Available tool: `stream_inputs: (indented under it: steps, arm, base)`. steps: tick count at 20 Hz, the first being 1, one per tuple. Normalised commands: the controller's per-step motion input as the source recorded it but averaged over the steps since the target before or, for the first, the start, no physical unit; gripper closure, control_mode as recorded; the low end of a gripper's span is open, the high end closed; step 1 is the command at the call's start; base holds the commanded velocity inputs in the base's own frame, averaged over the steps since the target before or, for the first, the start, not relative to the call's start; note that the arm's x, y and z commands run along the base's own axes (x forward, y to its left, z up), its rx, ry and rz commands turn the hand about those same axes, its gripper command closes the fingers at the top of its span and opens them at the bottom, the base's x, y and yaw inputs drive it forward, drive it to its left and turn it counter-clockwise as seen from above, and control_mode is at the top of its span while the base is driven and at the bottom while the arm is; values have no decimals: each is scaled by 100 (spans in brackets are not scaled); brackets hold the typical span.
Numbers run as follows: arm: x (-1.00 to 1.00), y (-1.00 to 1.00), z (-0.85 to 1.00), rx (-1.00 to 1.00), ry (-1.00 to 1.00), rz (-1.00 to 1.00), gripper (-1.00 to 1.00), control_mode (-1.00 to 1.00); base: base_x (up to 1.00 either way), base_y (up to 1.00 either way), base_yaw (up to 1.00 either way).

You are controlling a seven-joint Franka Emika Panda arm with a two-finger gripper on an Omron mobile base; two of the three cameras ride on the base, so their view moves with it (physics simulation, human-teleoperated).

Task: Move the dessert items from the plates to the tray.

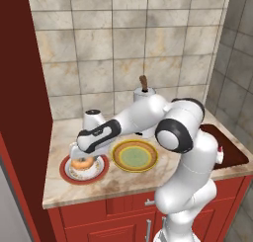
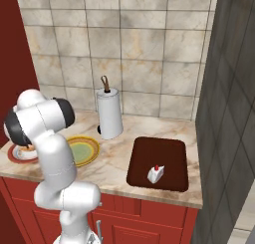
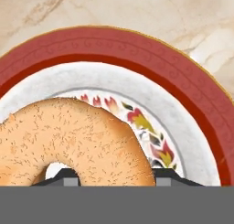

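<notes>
You see the flat dark reddish-brown rectangular tray (image 2: 167,153) carrying the tiny white cake wedge (image 2: 155,174). On the round red-rimmed plate (image 1: 66,172), the two-finger gripper (image 3: 115,178) is clamped on the small orange-brown glazed ring donut (image 3: 77,136), beside the yellow-rimmed plate (image 1: 134,155).

Beige tiled wall (image 1: 123,43), marble counter (image 2: 114,163), red cabinets (image 1: 113,219)

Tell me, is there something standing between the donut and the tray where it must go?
Yes. The yellow-rimmed plate lies on the counter between the red-rimmed plate, which holds the donut, and the tray. It is flat and low. The paper towel holder stands further back, off that line.
</notes>
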Motion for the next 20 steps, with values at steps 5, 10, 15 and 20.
stream_inputs:
  steps: [5,10,15,20]
  arm:
    - [-34,-29,44,0,-7,0,100,-100]
    - [-49,-56,59,0,0,-1,100,-100]
    - [-32,-96,50,0,0,-7,100,-100]
    - [-5,-98,25,0,0,-13,100,-100]
  base:
    - [0,0,0]
    - [0,0,0]
    - [0,0,0]
    - [0,0,0]
